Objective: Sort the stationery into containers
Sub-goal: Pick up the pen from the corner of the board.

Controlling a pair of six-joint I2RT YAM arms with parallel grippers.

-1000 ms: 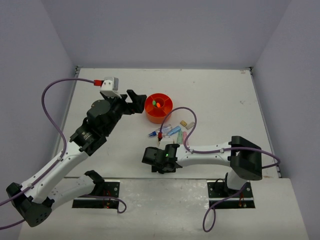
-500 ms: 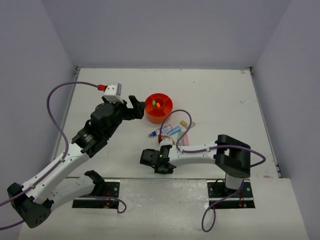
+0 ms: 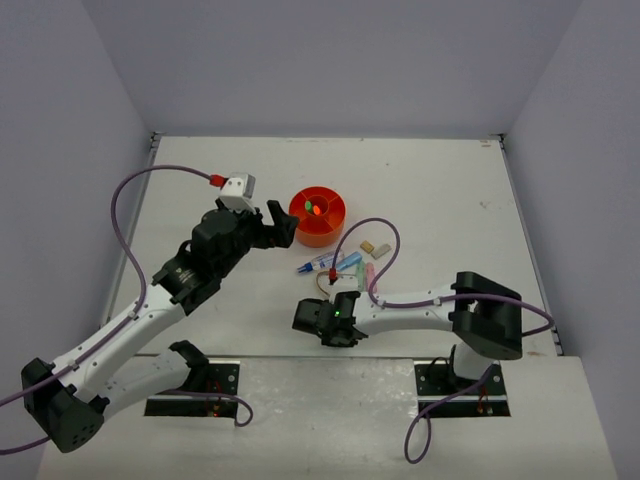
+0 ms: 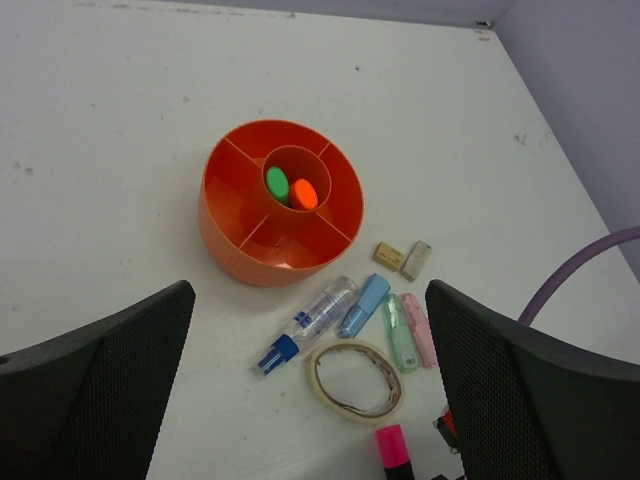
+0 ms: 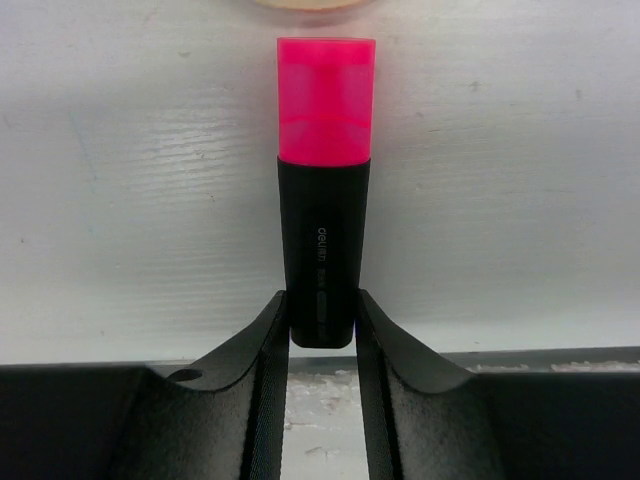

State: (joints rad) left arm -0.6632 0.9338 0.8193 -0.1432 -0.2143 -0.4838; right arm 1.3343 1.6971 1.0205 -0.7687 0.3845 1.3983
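Two sorted: green-capped highlighter [image 4: 277,183] and orange-capped highlighter [image 4: 303,193] stand in the centre cup of the round orange plastic organizer [image 4: 225,235]. Right gripper [image 5: 322,320] pinches the black pink-capped highlighter [image 5: 323,230] by its barrel end; it lies on the table at the organizer's 6 o'clock. Left gripper [image 3: 278,225] is wide open and empty, at 9 o'clock. Unsorted at 5 o'clock: blue-tipped pen [image 4: 310,323], pastel markers [image 4: 365,304], tan band [image 4: 355,378], two tan blocks [image 4: 390,256].

The black highlighter [image 5: 322,230] lies flat on the white worktop [image 5: 520,200], its pink cap pointing away from the camera. The jaws sit at its rear end, one pressed against each side of the barrel. White lettering runs along the black body. A pale tan sliver [image 5: 300,4] peeks in at the top edge, just beyond the cap.
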